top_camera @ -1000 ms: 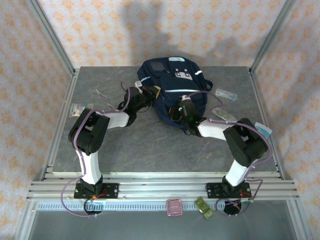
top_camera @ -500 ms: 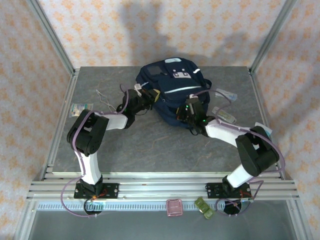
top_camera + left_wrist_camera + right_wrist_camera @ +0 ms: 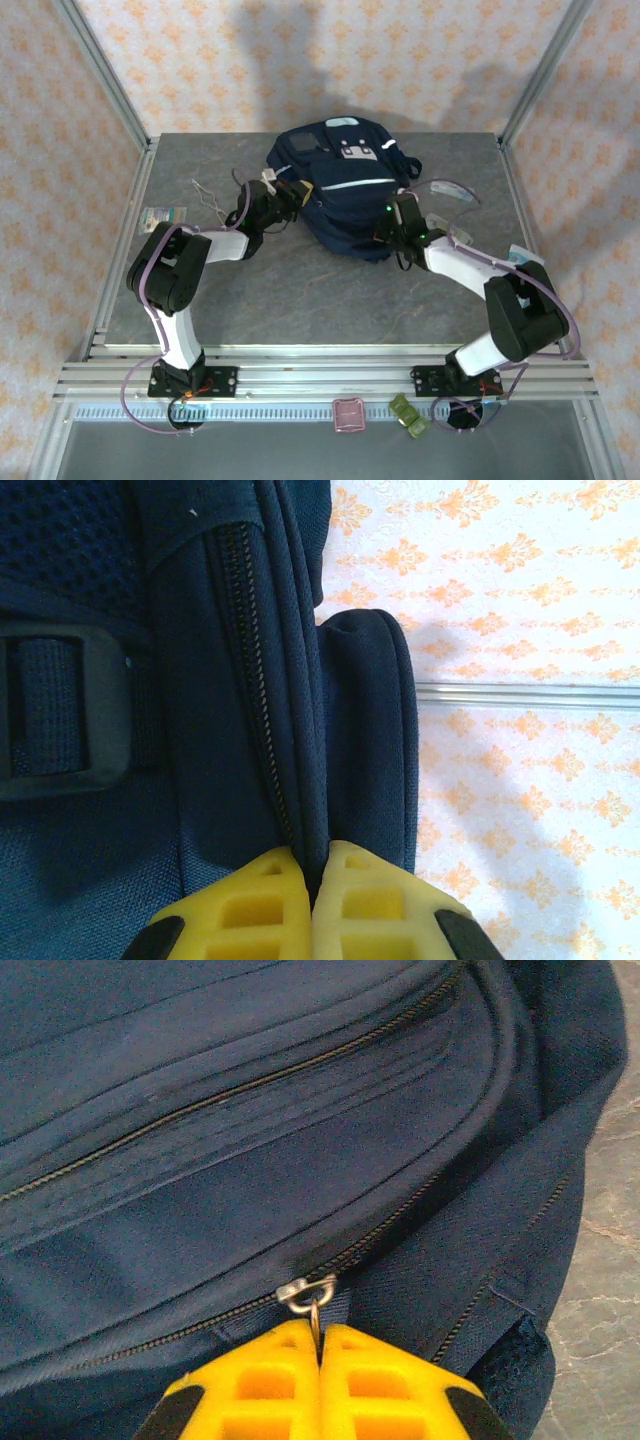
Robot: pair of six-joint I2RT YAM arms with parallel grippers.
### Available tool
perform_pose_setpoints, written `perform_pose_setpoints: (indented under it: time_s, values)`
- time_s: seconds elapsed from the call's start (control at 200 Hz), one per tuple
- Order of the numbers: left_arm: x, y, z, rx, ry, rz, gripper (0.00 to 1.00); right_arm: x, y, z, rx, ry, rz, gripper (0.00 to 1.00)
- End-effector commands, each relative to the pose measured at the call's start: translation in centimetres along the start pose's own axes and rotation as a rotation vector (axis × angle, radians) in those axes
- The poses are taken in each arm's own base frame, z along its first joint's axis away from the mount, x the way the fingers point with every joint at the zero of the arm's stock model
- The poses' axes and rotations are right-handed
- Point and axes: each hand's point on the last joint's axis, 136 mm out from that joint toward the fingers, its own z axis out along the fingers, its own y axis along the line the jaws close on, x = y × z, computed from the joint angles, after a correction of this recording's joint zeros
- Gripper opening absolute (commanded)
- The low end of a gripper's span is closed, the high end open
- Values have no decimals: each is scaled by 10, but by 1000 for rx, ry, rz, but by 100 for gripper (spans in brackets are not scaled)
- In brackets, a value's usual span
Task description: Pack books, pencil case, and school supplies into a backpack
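Observation:
The navy backpack [image 3: 338, 180] lies at the back middle of the table, front pocket up. My left gripper [image 3: 291, 192] is at its left side, yellow fingers [image 3: 250, 900] shut on a fold of backpack fabric [image 3: 312, 810] beside a zipper. My right gripper [image 3: 394, 222] is at the bag's near right edge, shut on the metal zipper pull [image 3: 314, 1305] of the backpack [image 3: 250, 1110]. The pink pencil case [image 3: 348, 414] lies on the ledge in front of the arm bases. Clear supply packets [image 3: 447, 189] [image 3: 524, 257] lie right of the bag. The books are out of view.
A greenish-white flat packet [image 3: 163, 214] and a thin bent wire [image 3: 205, 194] lie at the table's left. A small green thing [image 3: 407, 414] sits beside the pencil case. Metal frame posts stand at the back corners.
My right gripper has travelled right and slightly to the front along the bag's edge with the zipper pull. The backpack has shifted left and turned a little. My left gripper has moved slightly left and to the front with it.

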Motion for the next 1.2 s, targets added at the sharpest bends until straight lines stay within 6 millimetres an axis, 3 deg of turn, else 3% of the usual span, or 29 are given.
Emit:
perform_pose_setpoints:
  time_s: [0.0, 0.165, 0.27, 0.4, 0.47, 0.606, 0.856, 1.016, 1.196]
  values:
    - [-12, -63, -11, 144, -11, 127, 0, 20, 20, -12, -39, 46, -121, 0]
    - [-21, -50, -11, 39, 14, 202, 0, 43, 65, -31, -201, 84, -164, 0]
    - [-38, -45, -17, -21, -7, 250, 0, 54, 95, -41, -302, 104, -174, 0]
    - [-62, -40, -28, -99, -59, 306, 26, 58, 123, -42, -397, 121, -150, 0]
    - [-61, -41, -35, -109, -70, 319, 38, 60, 131, -38, -428, 131, -121, 0]
    - [-40, -34, -53, -138, -65, 311, 45, 62, 135, -27, -440, 132, -88, 0]
    - [31, 18, -89, -360, -53, 320, 51, 65, 134, -25, -445, 127, -81, 0]
    - [62, 26, -83, -367, -43, 286, 56, 65, 135, -26, -454, 125, -83, 0]
    - [66, 30, -63, -373, -43, 271, 56, 62, 135, -31, -467, 110, -78, 0]
